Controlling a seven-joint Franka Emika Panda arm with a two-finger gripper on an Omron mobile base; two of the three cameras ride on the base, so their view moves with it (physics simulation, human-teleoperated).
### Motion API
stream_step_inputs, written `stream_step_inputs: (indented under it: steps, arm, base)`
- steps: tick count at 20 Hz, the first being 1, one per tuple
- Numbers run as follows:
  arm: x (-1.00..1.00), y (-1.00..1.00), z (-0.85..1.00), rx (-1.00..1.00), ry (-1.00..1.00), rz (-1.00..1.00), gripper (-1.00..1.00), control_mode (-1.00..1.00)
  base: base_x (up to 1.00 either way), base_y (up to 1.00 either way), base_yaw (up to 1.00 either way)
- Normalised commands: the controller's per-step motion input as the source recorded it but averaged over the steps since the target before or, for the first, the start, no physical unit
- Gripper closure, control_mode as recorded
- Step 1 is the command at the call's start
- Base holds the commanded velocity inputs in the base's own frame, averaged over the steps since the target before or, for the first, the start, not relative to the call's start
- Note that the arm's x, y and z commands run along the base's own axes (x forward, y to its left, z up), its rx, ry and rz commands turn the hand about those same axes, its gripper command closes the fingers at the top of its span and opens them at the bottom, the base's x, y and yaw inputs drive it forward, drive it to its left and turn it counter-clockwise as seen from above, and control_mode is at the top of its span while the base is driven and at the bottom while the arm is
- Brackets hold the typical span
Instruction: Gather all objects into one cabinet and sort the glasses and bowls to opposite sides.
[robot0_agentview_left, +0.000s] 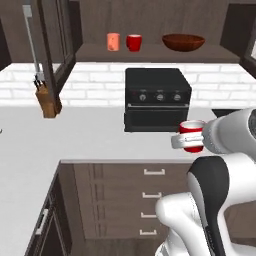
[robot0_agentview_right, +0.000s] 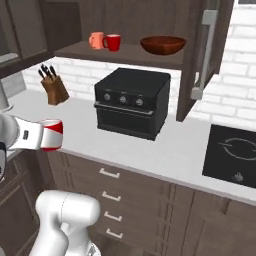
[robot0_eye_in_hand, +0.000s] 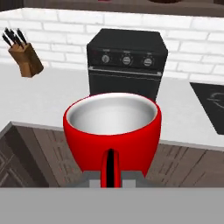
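My gripper (robot0_agentview_left: 186, 142) is shut on a glossy red cup (robot0_agentview_left: 192, 131) with a pale inside. It holds the cup upright in the air, above the front edge of the counter and in front of the black oven. The cup (robot0_eye_in_hand: 111, 127) looks large and close in the hand view, with its handle toward the camera. The dark brown cabinet (robot0_agentview_left: 100, 52) stands open above the oven. A salmon-orange cup (robot0_agentview_left: 113, 41) and a red cup (robot0_agentview_left: 133, 42) stand side by side on the left of its shelf. The wide reddish-brown bowl (robot0_agentview_left: 183, 42) rests on the right.
A black countertop oven (robot0_agentview_left: 157, 100) stands against the white brick wall under the cabinet. A wooden knife block (robot0_agentview_left: 47, 100) is at the left. A black cooktop (robot0_agentview_right: 232, 150) is set into the counter at the right. The open cabinet door (robot0_agentview_right: 205, 50) juts out above the counter.
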Motion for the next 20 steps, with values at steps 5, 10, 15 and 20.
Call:
stream_step_inputs:
  steps: [5, 10, 15, 20]
  arm:
    - [0.00, 0.00, 0.00, 0.00, 0.00, 0.00, 1.00, 1.00]
    - [0.00, 0.00, 0.00, 0.00, 0.00, 0.00, 1.00, 1.00]
    - [0.00, 0.00, 0.00, 0.00, 0.00, 0.00, 1.00, 1.00]
    - [0.00, 0.00, 0.00, 0.00, 0.00, 0.00, 1.00, 1.00]
  base:
    - [1.00, -0.27, 0.13]
    - [0.84, 0.00, 0.17]
    - [0.88, 0.00, 0.15]
    - [0.88, 0.00, 0.13]
